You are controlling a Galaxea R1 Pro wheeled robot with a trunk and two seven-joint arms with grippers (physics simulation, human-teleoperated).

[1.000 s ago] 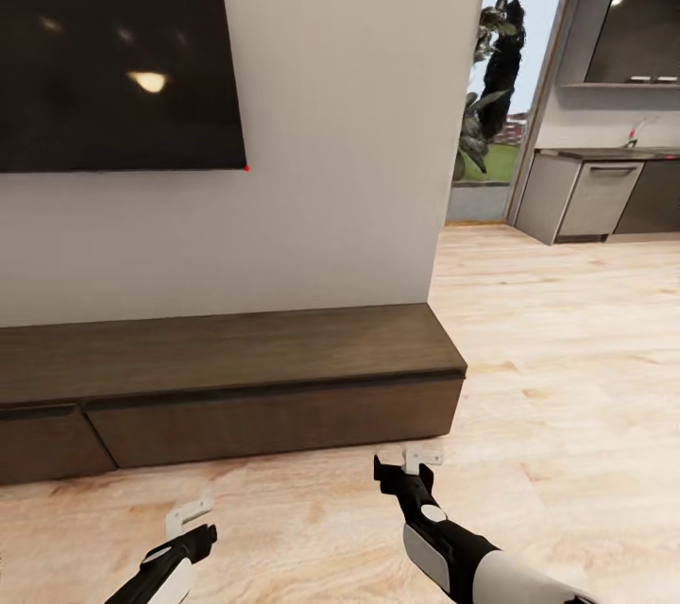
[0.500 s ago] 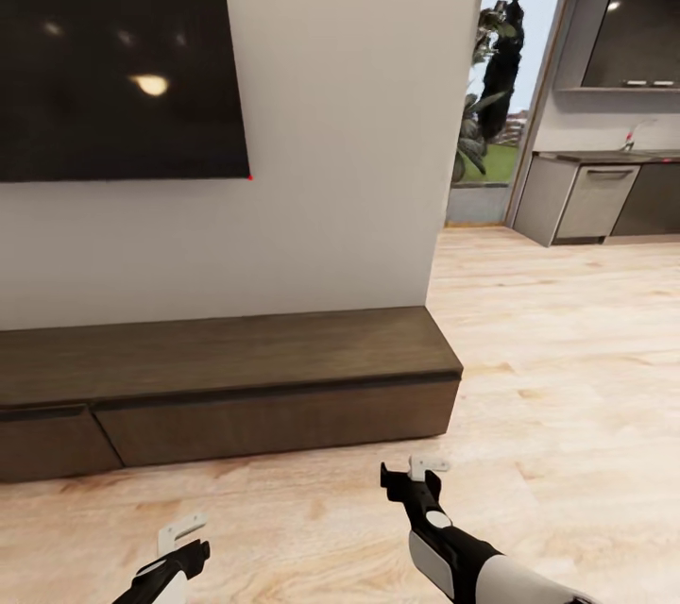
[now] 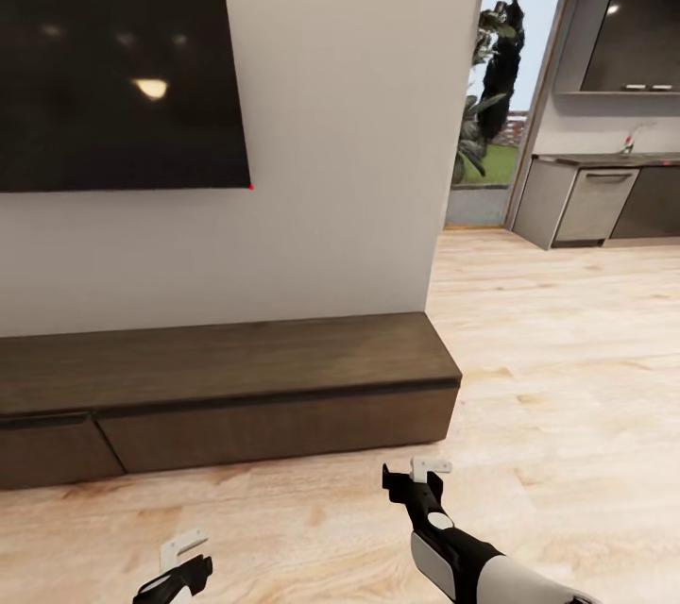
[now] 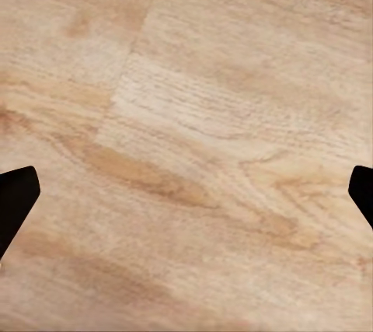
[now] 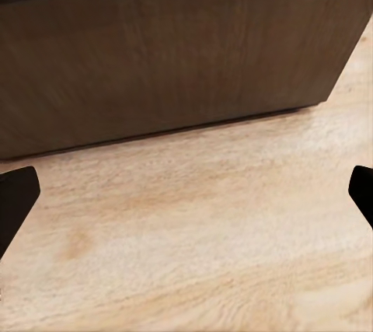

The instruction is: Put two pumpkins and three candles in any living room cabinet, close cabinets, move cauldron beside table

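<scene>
The cabinet (image 3: 236, 387) is the long, low dark-brown unit against the white wall, and its flat drawer fronts sit flush and closed. My right gripper (image 3: 416, 474) hovers open over the floor just in front of the cabinet's right end. In the right wrist view the drawer front (image 5: 179, 52) faces the fingers, with nothing between them. My left gripper (image 3: 184, 557) hangs open low over bare floor planks (image 4: 186, 114), further back from the cabinet. Pumpkins, candles, cauldron and table are out of view.
A large black TV (image 3: 113, 85) hangs on the wall above the cabinet. Right of the wall corner, light wood floor (image 3: 567, 377) runs to a glazed doorway with a plant (image 3: 496, 85) and grey kitchen cupboards (image 3: 595, 203).
The whole picture has slid slightly downward, so the camera has moved. My left gripper has dropped toward the picture's bottom edge. The cabinet stays closed.
</scene>
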